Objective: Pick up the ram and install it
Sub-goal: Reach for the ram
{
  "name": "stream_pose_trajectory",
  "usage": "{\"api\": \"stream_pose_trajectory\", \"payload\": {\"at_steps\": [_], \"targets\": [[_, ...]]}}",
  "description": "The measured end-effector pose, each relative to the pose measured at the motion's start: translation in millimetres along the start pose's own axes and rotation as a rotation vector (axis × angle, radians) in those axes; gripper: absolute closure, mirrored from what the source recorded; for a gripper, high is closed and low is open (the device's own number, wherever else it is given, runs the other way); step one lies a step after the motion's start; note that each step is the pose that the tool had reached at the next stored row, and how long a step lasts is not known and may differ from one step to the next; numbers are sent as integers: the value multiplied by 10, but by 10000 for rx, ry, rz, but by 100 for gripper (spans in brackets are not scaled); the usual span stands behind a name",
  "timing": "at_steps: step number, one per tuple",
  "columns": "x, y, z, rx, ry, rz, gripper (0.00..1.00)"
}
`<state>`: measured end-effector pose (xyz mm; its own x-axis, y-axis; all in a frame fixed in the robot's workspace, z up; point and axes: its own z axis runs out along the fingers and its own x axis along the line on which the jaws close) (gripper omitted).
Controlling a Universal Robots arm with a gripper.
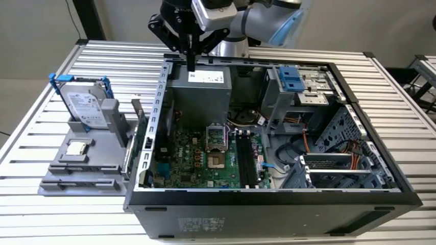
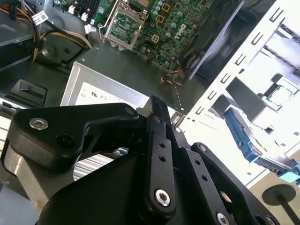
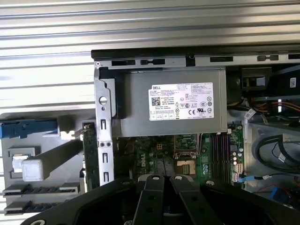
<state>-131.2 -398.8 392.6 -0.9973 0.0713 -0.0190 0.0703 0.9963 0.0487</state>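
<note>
Step in hand: approach, pre-grasp. Claw (image 1: 193,69) hovers over the rear edge of the case (image 1: 272,193), above the power supply (image 1: 204,92), with its fingers pressed together and nothing between them. Ram (image 3: 89,154) not yet picked. In the first wrist view it stands on its long edge in the gray fixture (image 1: 81,178) on the desk (image 1: 68,219), just outside the case's side wall and well apart from the claw. Slots (image 1: 246,161) on the board inside the case look bare, so install not begun.

Judgement on the pick: it calls for an open claw, lined up across the stick's thin faces and coming down straight. The case wall sits just beside the ram, so there is little room on that side and the claw could clip the wall or the fixture.

Counts:
- ram: 1
- claw: 1
- case: 1
- power supply: 1
- fixture: 1
- hard drive (image 1: 85,104) with blue bracket: 1, upright in the fixture
- small silver chip (image 1: 75,148): 1, flat on the fixture
- slots: a few side by side, exact count unclear
</note>
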Motion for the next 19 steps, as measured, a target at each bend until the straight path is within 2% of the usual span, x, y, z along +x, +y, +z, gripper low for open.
{"api": "stream_pose_trajectory", "payload": {"at_steps": [19], "targets": [[173,6,-3,0,0,0,100]]}}
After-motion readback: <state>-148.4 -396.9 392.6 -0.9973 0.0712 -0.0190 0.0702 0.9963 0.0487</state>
